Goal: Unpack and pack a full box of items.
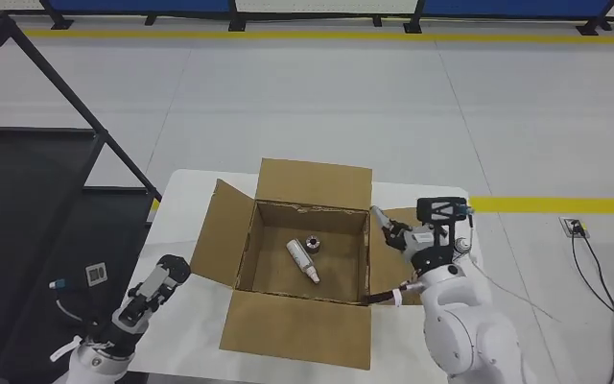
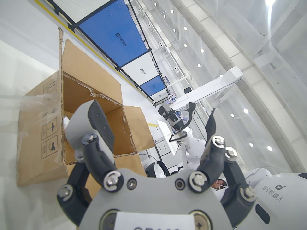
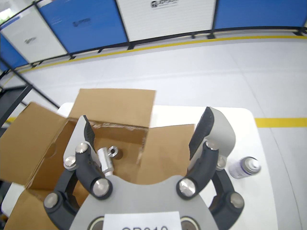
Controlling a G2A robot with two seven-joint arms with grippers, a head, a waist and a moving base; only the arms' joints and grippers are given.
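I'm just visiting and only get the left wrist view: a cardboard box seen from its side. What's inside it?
Observer: From above, a white tube lies on the floor of the box.
Operator: Only that?
Observer: No, a small metal part sits near one end of it.
Operator: Anything outside the box?
Observer: Yes, the right wrist view shows a can on the table, apart from the box.
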